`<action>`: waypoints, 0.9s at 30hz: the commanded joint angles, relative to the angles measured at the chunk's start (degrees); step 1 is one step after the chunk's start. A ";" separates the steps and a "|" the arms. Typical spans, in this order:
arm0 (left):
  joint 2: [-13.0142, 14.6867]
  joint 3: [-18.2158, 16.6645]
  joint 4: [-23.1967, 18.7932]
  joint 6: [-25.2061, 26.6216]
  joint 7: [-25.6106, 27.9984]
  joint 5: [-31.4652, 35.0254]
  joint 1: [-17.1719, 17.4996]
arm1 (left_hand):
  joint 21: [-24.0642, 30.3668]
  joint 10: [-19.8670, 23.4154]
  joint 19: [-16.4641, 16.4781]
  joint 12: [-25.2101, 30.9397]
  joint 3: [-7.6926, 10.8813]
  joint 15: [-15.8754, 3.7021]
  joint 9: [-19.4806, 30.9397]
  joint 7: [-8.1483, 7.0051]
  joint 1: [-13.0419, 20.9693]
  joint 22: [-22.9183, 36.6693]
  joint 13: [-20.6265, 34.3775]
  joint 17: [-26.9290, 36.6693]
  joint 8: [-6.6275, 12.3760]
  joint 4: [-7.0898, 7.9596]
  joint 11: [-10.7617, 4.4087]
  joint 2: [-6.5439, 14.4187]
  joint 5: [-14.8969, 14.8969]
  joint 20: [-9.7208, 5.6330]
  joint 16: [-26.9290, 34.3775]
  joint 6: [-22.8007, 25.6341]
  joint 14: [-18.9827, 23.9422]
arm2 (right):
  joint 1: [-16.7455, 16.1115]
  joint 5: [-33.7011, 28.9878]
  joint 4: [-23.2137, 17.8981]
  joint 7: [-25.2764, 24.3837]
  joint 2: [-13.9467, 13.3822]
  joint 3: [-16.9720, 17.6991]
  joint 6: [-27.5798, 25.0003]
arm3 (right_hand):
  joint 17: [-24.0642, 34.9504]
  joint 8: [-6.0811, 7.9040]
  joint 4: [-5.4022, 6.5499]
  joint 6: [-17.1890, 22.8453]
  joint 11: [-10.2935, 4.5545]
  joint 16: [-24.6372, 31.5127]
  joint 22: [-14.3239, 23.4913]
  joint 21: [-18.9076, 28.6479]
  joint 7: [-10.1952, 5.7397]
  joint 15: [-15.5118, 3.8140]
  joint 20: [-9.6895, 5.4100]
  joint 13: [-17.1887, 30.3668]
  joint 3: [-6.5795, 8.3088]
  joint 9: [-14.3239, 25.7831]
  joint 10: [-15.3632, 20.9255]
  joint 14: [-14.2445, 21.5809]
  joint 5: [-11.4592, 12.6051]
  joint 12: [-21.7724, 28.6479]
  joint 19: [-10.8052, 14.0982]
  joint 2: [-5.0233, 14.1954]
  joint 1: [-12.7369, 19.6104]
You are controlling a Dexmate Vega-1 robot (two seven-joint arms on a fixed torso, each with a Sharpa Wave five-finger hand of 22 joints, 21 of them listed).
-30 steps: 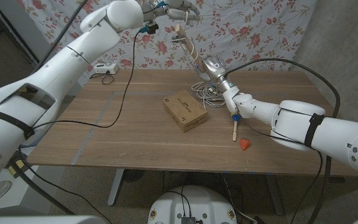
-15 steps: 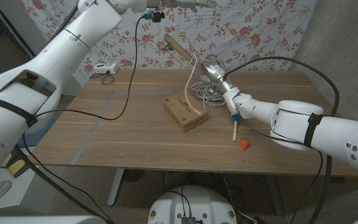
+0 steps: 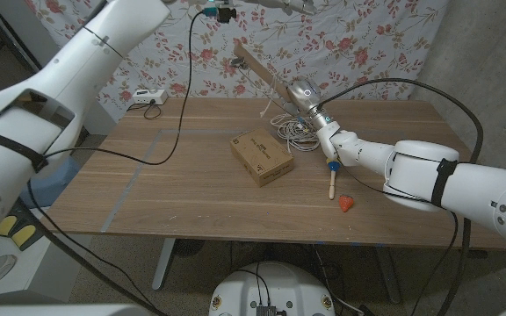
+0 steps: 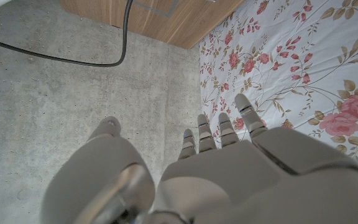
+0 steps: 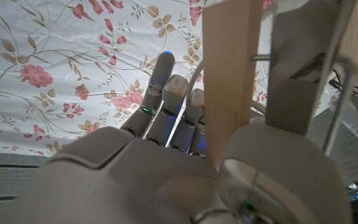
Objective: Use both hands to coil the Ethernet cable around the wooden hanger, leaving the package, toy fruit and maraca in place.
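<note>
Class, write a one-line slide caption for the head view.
Right hand holds the wooden hanger above the table, Ethernet cable trailing below.

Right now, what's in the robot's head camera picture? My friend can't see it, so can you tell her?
The robot's right hand holds a wooden hanger up above a wooden table, with a pale Ethernet cable hanging from it into a loose pile. On the table lie a brown package, a maraca and a red toy fruit. A flowery cloth hangs behind.
</note>
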 commanded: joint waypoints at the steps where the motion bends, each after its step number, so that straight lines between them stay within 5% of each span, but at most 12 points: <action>1: 2.95 -4.23 -5.89 -1.06 4.65 -0.98 5.93 | -0.22 -1.16 -15.88 -0.52 0.12 0.03 0.08 -0.23 0.66 0.17 0.15 0.00 0.01 -0.45 0.22 0.59 0.29 0.11 -0.34 -0.81 -0.81 | -0.19 -2.99 -2.96 -0.39 -2.14 1.66 -0.21 | 0.05 0.57 -0.03 -0.16 -0.12 -0.03 0.22 0.26 0.06 -5.05 -6.31 -0.59 0.09 0.02 0.53 0.63 0.06 -0.08 -0.23 6.22 2.89; 6: 4.36 -6.64 -8.32 -0.87 8.21 -1.61 9.52 | -0.56 -2.50 -15.93 -1.12 0.06 0.47 0.04 -0.27 0.65 0.18 0.09 0.04 -0.22 -0.48 0.26 0.87 0.29 0.13 -0.60 -1.92 -1.35 | -0.32 -4.51 -6.99 0.39 -4.69 1.77 -0.86 | 0.05 0.63 -0.03 -0.18 -0.08 -0.03 0.22 0.24 -0.06 -5.05 -6.37 -0.59 0.08 -0.03 0.48 0.63 0.07 -0.10 -0.35 6.20 2.87; 17: 5.52 -12.00 -10.41 -1.94 17.72 -5.19 18.50 | -2.06 -7.90 -16.32 -3.70 -0.95 1.89 -0.19 -2.33 -1.22 0.18 -0.56 0.26 -0.73 0.36 0.67 1.72 0.18 0.15 -2.10 -6.88 -4.72 | -1.57 -11.97 -24.99 9.59 -15.37 3.81 -3.08 | 0.07 0.72 0.03 -0.39 0.02 -0.07 0.17 0.09 -0.35 -5.05 -6.63 -0.59 0.04 -0.16 0.22 0.47 0.13 -0.15 -0.60 6.06 2.73; 27: 5.29 -15.25 -9.96 -2.68 22.41 -11.71 24.30 | -3.31 -10.29 -17.46 -4.74 -1.56 2.96 -0.28 -3.54 -2.59 0.17 -0.91 0.23 -0.91 1.06 1.07 2.43 0.23 0.18 -3.11 -10.42 -6.92 | -4.13 -20.32 -35.59 17.16 -20.73 7.56 -7.79 | 0.06 0.96 0.06 -0.16 0.05 -0.13 0.09 -0.07 -0.31 -5.04 -6.71 -0.59 0.05 -0.29 -0.11 0.16 0.25 -0.19 -0.74 5.98 2.63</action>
